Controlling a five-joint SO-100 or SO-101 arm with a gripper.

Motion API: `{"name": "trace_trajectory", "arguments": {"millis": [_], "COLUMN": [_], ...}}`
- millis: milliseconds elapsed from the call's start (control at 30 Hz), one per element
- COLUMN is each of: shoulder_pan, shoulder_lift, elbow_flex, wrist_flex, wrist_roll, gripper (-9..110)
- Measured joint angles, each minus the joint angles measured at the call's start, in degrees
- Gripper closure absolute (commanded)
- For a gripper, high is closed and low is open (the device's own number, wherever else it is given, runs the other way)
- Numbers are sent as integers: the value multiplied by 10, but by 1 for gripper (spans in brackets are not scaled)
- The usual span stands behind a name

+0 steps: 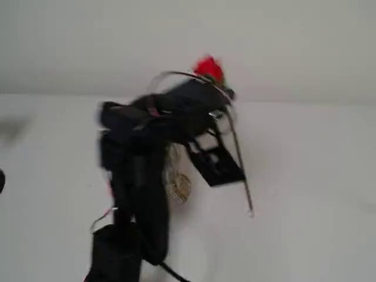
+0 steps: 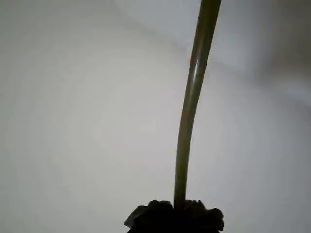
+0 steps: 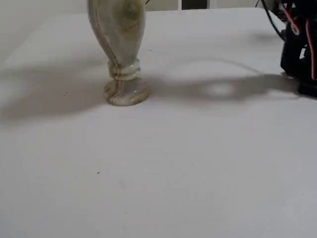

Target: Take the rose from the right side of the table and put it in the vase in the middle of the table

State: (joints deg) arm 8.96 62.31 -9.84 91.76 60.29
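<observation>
In a fixed view my blurred black arm is raised over the white table [image 1: 317,176]. My gripper [image 1: 226,132] is shut on the rose. Its red bud [image 1: 208,67] sticks up above the gripper. Its thin stem [image 1: 241,170] hangs down to the right, its tip high above the table. The vase [image 1: 178,185] is mostly hidden behind the arm. The wrist view shows only the stem [image 2: 190,107] rising from a dark ruffled shape at the bottom edge. In another fixed view the cream, brown-streaked vase [image 3: 121,49] stands upright at upper left, its rim cut off by the frame.
The arm's base with red wires [image 3: 298,44] stands at the right edge of the fixed view that shows the vase. The arm's shadow lies across the table between base and vase. A dark object [image 1: 2,179] shows at the left edge of the fixed view with the arm.
</observation>
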Motion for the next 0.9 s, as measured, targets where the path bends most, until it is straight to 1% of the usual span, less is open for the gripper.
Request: {"name": "trace_trajectory", "arguments": {"millis": [300, 567, 700, 900], "shoulder_pan": [-135, -272, -300, -309], "shoulder_lift": [132, 150, 127, 78], "elbow_flex": [-11, -17, -17, -17], "wrist_flex": [-21, -94, -139, -180], "wrist_roll": [10, 33, 36, 52], "gripper": [102, 102, 102, 102]}}
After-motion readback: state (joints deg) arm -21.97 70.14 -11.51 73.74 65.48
